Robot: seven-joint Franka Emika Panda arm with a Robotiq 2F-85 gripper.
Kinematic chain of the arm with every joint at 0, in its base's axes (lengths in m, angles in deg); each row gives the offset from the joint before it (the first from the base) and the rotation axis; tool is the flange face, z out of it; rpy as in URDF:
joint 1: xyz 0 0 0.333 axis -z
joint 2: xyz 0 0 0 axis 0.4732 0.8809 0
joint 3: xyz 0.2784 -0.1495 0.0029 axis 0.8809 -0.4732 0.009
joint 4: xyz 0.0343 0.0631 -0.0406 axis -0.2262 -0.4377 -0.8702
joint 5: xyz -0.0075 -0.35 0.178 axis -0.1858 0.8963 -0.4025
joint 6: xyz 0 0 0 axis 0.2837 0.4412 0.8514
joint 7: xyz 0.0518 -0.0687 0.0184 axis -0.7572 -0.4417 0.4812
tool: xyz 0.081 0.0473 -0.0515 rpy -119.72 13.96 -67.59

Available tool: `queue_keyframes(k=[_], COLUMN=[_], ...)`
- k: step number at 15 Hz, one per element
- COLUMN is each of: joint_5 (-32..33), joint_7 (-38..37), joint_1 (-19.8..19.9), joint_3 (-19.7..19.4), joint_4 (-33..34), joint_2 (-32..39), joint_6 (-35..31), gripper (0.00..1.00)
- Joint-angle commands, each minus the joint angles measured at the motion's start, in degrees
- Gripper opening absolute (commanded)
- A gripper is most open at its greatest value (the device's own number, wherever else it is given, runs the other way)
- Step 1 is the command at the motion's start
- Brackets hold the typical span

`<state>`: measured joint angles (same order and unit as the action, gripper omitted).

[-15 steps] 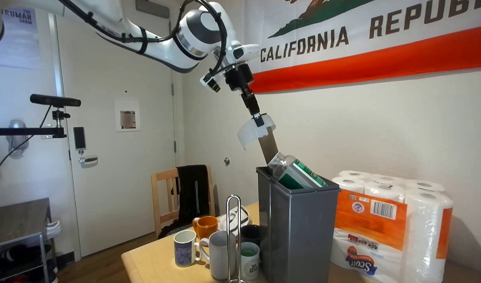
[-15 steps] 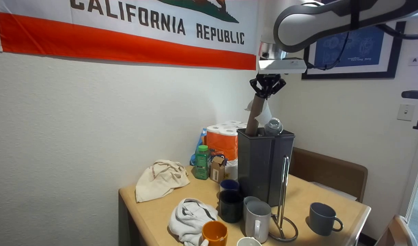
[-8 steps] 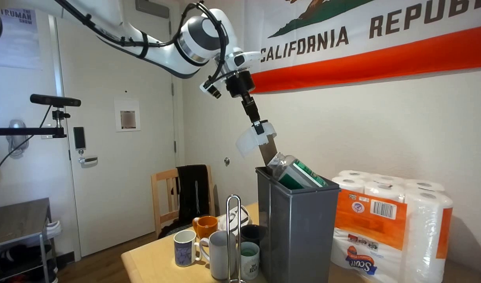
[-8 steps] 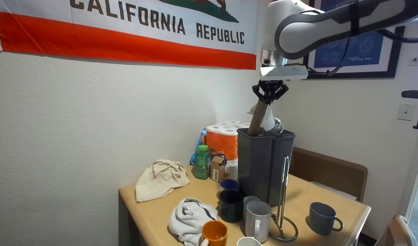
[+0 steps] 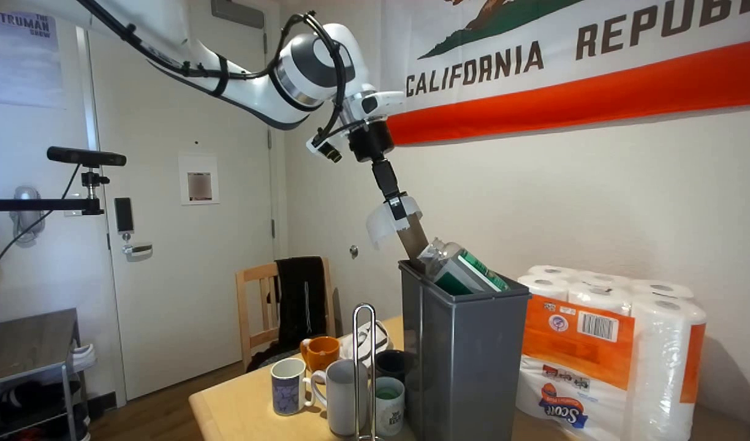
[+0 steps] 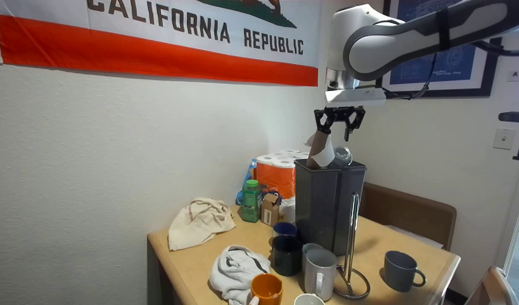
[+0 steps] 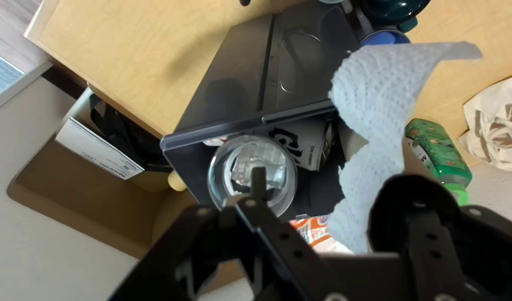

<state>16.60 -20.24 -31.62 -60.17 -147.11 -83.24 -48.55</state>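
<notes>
The end effector (image 6: 336, 134) stands with its jaws spread well apart and grips nothing. The brown cardboard paper-towel tube (image 6: 316, 149) lies directly below its near finger, top end meeting it; the free finger (image 7: 258, 182) hangs clear of the tube, above the mouth of a clear plastic jar (image 5: 467, 272). From the end effector the tube's long axis runs steeply down, at a tilt, into the grey bin (image 5: 467, 361) beneath. A torn paper-towel sheet (image 7: 377, 113) hangs from the tube's top, just beside the end effector.

The tube's lower end is hidden inside the bin. Whether the near finger sits inside the tube's mouth or only against its edge cannot be made out. In the wrist view, sheet and finger cover most of the tube, and a drink can (image 7: 306, 144) below shows only in part.
</notes>
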Motion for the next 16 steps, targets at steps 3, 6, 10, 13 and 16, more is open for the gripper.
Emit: queue_keyframes(k=[3, 6, 10, 13, 16], joint_5=[1.1, 1.4, 1.4, 0.9, 0.2], joint_7=[-1.5, -1.2, -0.7, -0.2, 0.9], joint_1=[-0.2, -0.2, 0.0, 0.0, -0.2], joint_3=[-0.2, 0.0, 0.3, 0.6, 1.3], joint_4=[-1.9, -0.8, 0.3, 1.9, 5.1], joint_2=[-2.9, -3.5, -4.8, -5.6, -5.8], joint_6=[0.5, 1.4, 2.4, 3.0, 4.7], gripper=[1.0, 1.0, 1.0, 1.0, 1.0])
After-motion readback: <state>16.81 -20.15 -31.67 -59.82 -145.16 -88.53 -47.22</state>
